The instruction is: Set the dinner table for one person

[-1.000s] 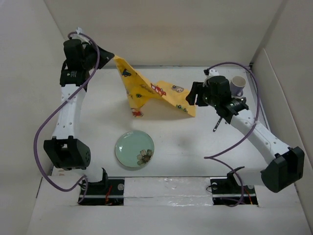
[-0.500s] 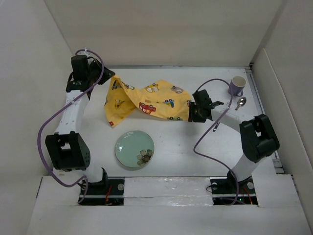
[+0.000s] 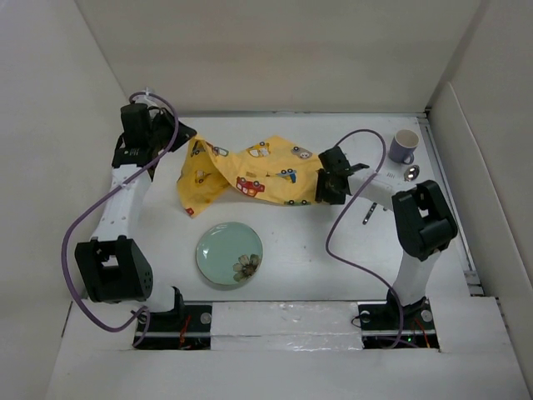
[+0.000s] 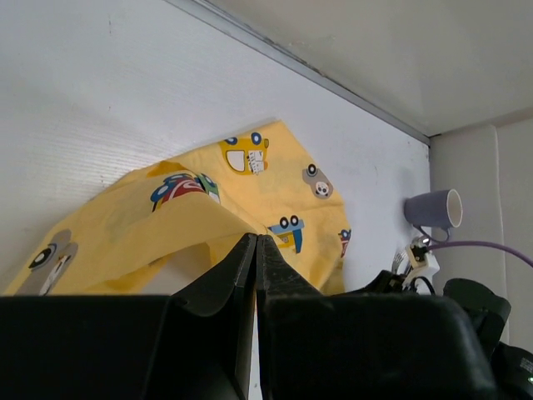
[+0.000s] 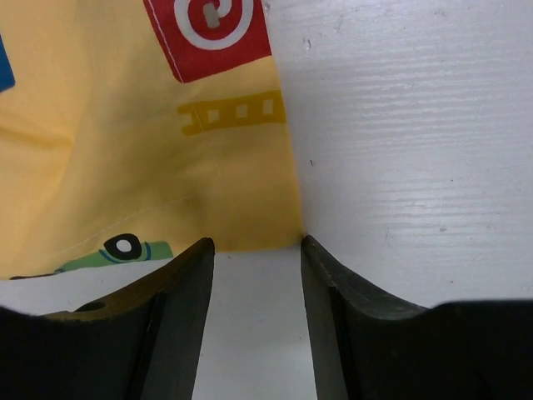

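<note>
Plain off-white panels close in the space: a back wall (image 3: 275,50), a left wall (image 3: 42,125) and a right wall (image 3: 491,150), all bare. Beyond the fingers (image 4: 221,279) of the left gripper (image 4: 256,242), a grey metal strip (image 4: 291,64) runs along the back wall's foot, reaching the right-hand corner. The light is soft and even, and shadows are faint.

No word, label, brand or number can be read anywhere in these views. The cloth (image 3: 258,171) carries only printed pictures of small cars. In the right wrist view, a red square (image 5: 208,37) on the cloth at 12 o'clock bears a white curl. It looks like a spiral and cannot be read as a letter or a sign.
</note>
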Robot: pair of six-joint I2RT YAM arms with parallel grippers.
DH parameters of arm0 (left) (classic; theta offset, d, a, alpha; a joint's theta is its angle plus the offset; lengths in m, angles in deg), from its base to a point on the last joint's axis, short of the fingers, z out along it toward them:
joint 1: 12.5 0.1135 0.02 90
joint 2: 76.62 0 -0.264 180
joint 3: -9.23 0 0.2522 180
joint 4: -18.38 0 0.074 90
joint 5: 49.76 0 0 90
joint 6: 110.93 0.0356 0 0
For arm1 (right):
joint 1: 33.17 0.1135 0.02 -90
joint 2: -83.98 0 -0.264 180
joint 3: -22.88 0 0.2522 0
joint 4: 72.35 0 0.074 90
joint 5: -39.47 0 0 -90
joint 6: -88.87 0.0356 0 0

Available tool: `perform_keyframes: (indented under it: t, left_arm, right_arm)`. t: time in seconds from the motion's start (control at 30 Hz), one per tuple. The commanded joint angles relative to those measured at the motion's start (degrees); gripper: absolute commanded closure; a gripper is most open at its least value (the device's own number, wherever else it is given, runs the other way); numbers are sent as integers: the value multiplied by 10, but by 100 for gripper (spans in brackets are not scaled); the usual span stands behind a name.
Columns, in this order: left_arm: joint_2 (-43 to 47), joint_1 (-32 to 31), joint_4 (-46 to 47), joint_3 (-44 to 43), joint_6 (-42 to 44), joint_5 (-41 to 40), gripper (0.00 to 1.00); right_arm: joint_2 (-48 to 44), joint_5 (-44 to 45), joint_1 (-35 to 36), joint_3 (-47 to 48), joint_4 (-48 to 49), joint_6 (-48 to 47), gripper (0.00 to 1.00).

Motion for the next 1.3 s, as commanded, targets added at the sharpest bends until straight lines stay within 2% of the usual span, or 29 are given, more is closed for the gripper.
perform_keyframes:
  t: [0.0, 0.07, 0.17, 0.2, 0.33, 0.43, 0.53, 0.6, 0.63, 0.73, 0.83, 0.9, 0.97, 1.07, 1.1, 1.17, 1.2, 1.23, 1.27]
  left_arm:
    - [26, 2, 36, 10, 8, 16, 100]
    - [26, 2, 42, 10, 7, 20, 100]
    - [23, 2, 53, 3, -4, 35, 100]
    - [23, 2, 55, 1, -6, 36, 100]
    - [20, 2, 52, -10, -4, 36, 100]
    - [16, 2, 61, -15, -8, 36, 100]
    - [7, 2, 77, -46, -25, 44, 100]
    - [-8, 2, 77, -101, -35, 50, 100]
    - [-8, 2, 77, -101, -38, 52, 100]
    - [-15, 7, 79, -145, -56, 60, 100]
    - [-32, 7, 112, -178, -92, 74, 100]
    - [-65, 7, 131, -211, -113, 81, 100]
    - [-117, 7, 145, -245, -141, 87, 100]
    - [-201, 7, 142, -373, -185, 93, 100]
    - [-222, 7, 141, -402, -199, 93, 100]
    - [-265, 13, 169, -462, -254, 106, 100]
    - [-269, 18, 188, -470, -275, 116, 100]
    - [-271, 18, 211, -473, -294, 121, 100]
    - [-267, 18, 251, -473, -308, 124, 100]
  right_arm:
    - [33, 17, 7, 18, -26, 24, 49]
    - [42, 12, 1, 19, -28, 31, 53]
    - [55, 9, 1, 11, -21, 49, 73]
    - [53, 12, 1, 8, -18, 55, 83]
    - [16, 42, 1, 2, -4, 67, 100]
    - [-20, 85, 8, 15, -17, 55, 100]
    - [-105, 113, 20, 34, -32, 24, 100]
    - [-204, 123, 20, 59, -53, -13, 100]
    - [-204, 125, 20, 59, -59, -13, 100]
    - [-286, 137, 20, 98, -82, -55, 100]
    - [-324, 108, -4, 143, -86, -82, 100]
    - [-308, 86, -30, 191, -84, -100, 100]
    - [-254, 72, -45, 234, -77, -119, 100]
    - [-144, 30, -78, 368, -75, -134, 100]
    - [-114, 20, -92, 464, -91, -135, 100]
    - [-25, -13, -106, 579, -119, -133, 100]
    - [0, -22, -106, 634, -150, -131, 100]
    - [20, -42, -114, 740, -164, -128, 100]
    - [48, -47, -119, 780, -176, -126, 100]
